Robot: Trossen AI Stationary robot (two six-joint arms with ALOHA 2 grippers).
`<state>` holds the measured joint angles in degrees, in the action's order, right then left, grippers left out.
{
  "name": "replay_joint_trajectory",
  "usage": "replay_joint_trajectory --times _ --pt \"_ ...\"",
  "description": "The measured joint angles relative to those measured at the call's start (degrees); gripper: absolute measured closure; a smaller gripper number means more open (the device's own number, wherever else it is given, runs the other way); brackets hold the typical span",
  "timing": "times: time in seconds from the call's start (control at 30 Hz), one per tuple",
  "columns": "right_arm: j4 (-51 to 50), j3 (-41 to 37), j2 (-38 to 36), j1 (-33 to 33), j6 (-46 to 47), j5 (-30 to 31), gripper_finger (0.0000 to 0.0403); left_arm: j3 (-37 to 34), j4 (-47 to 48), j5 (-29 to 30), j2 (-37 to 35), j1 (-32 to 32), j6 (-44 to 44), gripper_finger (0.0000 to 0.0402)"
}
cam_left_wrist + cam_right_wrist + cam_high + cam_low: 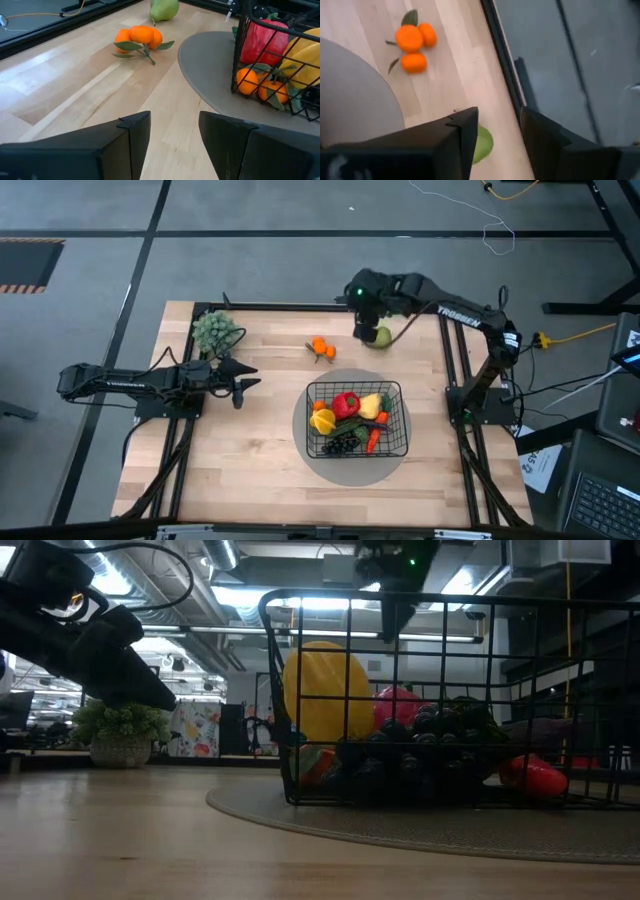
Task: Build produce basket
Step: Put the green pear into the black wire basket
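right gripper (366, 326) was moving, jaws apart, over green fruit (381, 336) | fruit seen just under its fingers, ungrabbed | left gripper (243, 378) left released too

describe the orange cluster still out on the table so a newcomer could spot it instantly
Start at the black wire basket on its grey disc. Toward the table's far edge, on bare wood, lies the orange cluster. Unlike the green pear nearby, it is small oranges with leaves.

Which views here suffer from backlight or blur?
Low view: bright ceiling lights behind leave the basket and its produce dim and silhouetted. Right wrist view: the green fruit under the right claw looks soft. High view: evenly lit.
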<state>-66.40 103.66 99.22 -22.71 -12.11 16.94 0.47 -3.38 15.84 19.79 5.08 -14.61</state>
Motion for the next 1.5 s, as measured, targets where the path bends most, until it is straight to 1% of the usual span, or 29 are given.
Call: replay_joint_trajectory --times 0.2,0.27,0.33,0.5,0.67,0.97,1.1,1.2,1.5 --pt "0.0 0.0 0.0 -7.1 -0.6 -11.8 0.0264 0.0 0.0 0.0 0.0 0.0 -0.2 0.0245" --pt "0.3 0.0 0.0 -8.7 -1.3 -14.1 0.0264 0.0 0.1 0.0 0.0 0.0 -0.2 0.0245" --pt "0.6 0.0 0.0 -10.0 -2.1 -15.1 0.0264 0.0 0.1 0.0 0.0 0.0 -0.2 0.0245" --pt "1.0 0.0 0.6 -12.3 -2.1 -15.2 0.0264 0.0 0.1 0.0 0.0 0.0 -0.2 0.0245" --pt "1.0 0.0 3.7 -13.3 -3.4 -15.6 0.0264 0.0 0.1 0.0 0.0 0.0 -0.2 0.0245" --pt "0.8 0.0 13.4 -13.4 -6.6 -15.6 0.0264 0.0 0.2 0.0 0.0 0.0 -0.2 0.0245" --pt "-1.6 0.0 17.7 -13.4 -7.6 -15.6 0.0264 0.0 0.2 0.0 0.0 0.0 0.0 0.0245" --pt "-3.3 0.0 20.6 -13.4 -7.8 -15.6 0.0264 0.0 0.3 0.0 0.0 0.0 0.0 0.0245" --pt "-3.0 0.0 28.1 -13.4 -7.6 -15.5 0.0264 0.0 0.3 0.0 0.0 0.0 0.0 0.0245"
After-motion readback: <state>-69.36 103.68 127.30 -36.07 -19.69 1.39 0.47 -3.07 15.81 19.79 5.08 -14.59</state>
